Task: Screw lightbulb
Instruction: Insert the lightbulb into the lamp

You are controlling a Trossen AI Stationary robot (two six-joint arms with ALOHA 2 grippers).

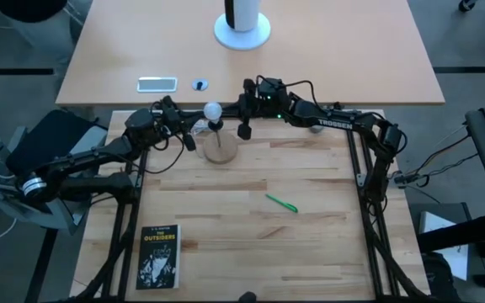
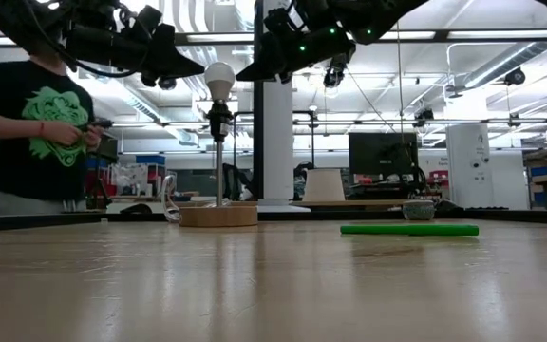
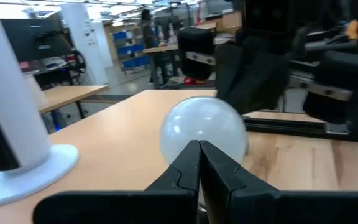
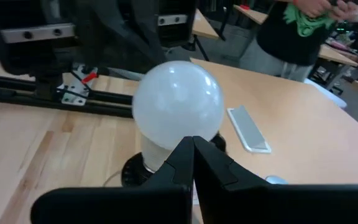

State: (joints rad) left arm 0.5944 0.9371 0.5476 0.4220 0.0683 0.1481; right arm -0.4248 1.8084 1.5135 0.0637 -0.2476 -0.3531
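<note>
Paperback (image 1: pixel 159 257) with a dark cover lies flat near the front left corner of the wooden surface (image 1: pixel 251 227), well apart from everything else; farther back the left claw (image 1: pixel 189 140) hangs just left of the lamp stand, its two fingers pressed together with nothing between them, as the left wrist view shows, the tips meeting in front of the globe; the lightbulb (image 1: pixel 213 110) sits upright in the black socket (image 2: pixel 219 118) at the top of a thin metal post (image 2: pixel 219 169), which rises from a round wooden base (image 1: pixel 221 150) at the back of the surface; seen from the low view, the white globe (image 2: pixel 219 79) stands between the two arms, apart from both; the right claw (image 1: pixel 244 130) hangs just right of the bulb, likewise clenched on nothing, its fingertips closed in front of the globe in the right wrist view; a green pen (image 1: pixel 281 203) lies to the right on the wood, toward the middle; beyond the surface, a person in a black shirt with a green print (image 2: pixel 27 123) stands at the left of the low view.
</note>
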